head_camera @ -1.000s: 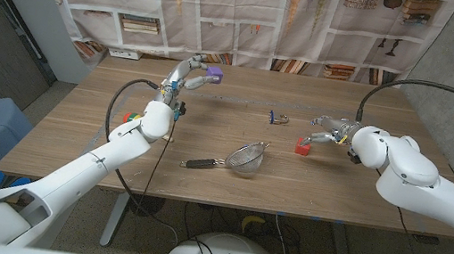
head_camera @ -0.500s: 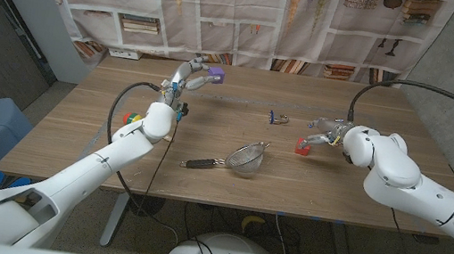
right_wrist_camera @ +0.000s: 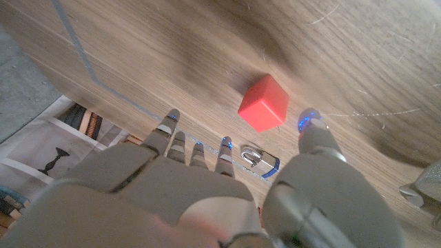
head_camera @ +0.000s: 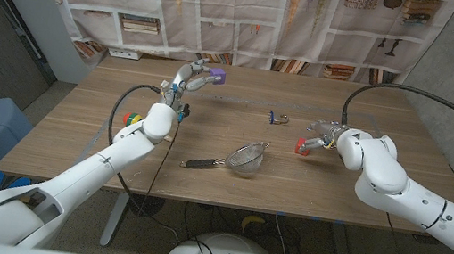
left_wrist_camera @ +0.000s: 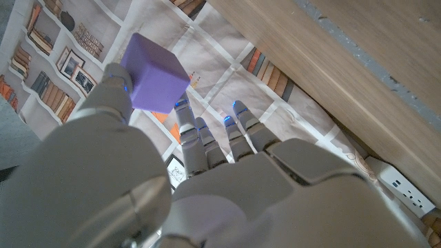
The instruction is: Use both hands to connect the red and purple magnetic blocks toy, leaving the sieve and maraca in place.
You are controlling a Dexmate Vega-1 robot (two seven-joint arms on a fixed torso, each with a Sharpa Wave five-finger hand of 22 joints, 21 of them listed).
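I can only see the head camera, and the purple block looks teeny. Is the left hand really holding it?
Observer: Yes. The left wrist view shows the left hand pinching the purple block between thumb and a fingertip, with the other fingers straight and free.
Operator: Is the right hand holding the red one?
Observer: Not yet. In the right wrist view the red block sits on the table between the thumb and fingers of the right hand, with bare wood on both sides.
Operator: Anything close by?
Observer: A small metal clip lies near the fingertips, apart from the block.
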